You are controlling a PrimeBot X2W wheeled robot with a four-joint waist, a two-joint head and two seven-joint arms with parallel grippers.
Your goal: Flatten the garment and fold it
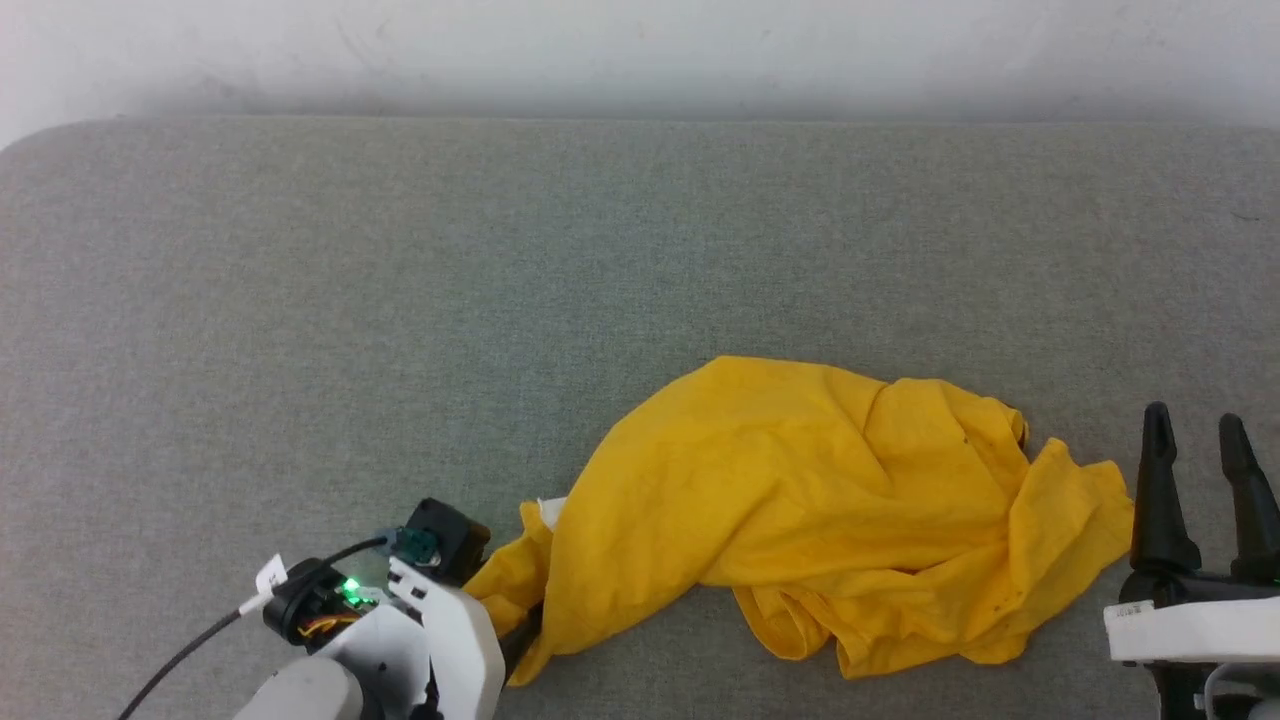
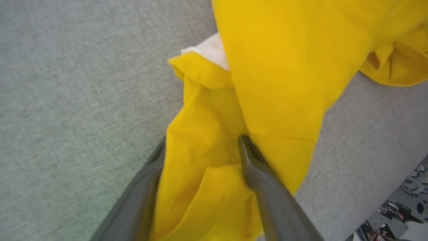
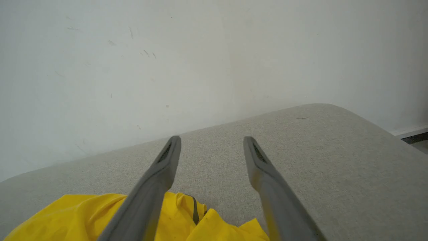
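My left claw is released, fingers wide apart, pointing into the shirt. A yellow fold sits between the two fingers. The right-hand finger lies on top of the cloth, the left-hand one at the fold's edge by the grey pad. No pinch on it. In the head view that wrist is at lower left of frame, touching the shirt's left end, fingertips hidden there. A white patch peeks out above the fold, upper middle of the left wrist frame.

My right claw is also released, nothing between the fingers. It's at lower right of the head frame, just beside the shirt's right edge, not touching. In the right wrist frame the shirt is at bottom left, fingers pointing over bare pad toward the wall.

The shirt is a crumpled heap on the pad, lower centre to lower right of the head frame.
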